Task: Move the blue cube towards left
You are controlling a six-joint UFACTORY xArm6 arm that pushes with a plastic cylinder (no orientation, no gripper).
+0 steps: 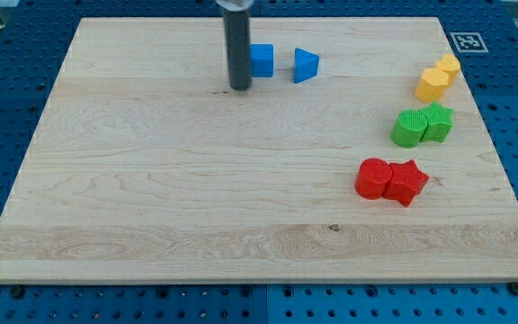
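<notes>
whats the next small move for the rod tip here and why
Probably circle my tip around to the view's right of the blue cube. It now stands at the cube's left, the wrong side for pushing leftward; the gap before the blue triangular block looks narrow.

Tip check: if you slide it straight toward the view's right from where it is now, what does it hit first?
My tip sits just left of the blue cube, so that cube probably comes first, then the blue triangular block beyond it. Depth is unclear; the tip may pass slightly below the cube.
</notes>
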